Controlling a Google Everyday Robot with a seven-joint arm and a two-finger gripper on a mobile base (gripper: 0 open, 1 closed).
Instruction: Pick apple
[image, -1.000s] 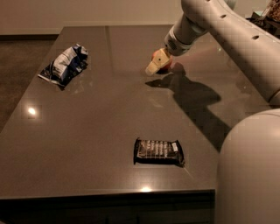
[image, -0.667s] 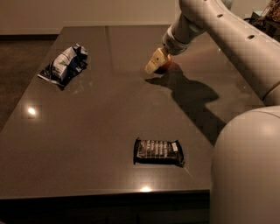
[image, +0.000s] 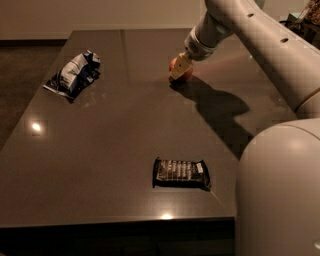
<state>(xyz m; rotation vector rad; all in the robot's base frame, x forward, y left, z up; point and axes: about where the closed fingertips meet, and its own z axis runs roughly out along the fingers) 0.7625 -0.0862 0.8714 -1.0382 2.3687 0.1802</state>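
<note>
A dark rectangular candy bar wrapper (image: 181, 173) is lying flat near the front edge of the dark grey glossy counter (image: 110, 130). Pale print is showing across it, but it is too blurred to read. A crumpled blue and white snack bag (image: 74, 75) is resting at the far left of the counter, and its lettering is likewise unreadable.

The pale beige pincer (image: 179, 67) is reaching down from the robot's white arm (image: 250, 35) at the far middle part of the counter, with its tip overlapping the small round red-orange apple (image: 187, 74). Red fruit is showing on either side of the pale tip. Whether the pincer is clamping the apple or only sitting against it cannot be told. The apple is sitting low at the counter surface, well apart from both wrappers. The arm is casting a dark shadow (image: 215, 107) just in front of it. The robot's rounded white body (image: 280, 195) is filling the lower right.
</note>
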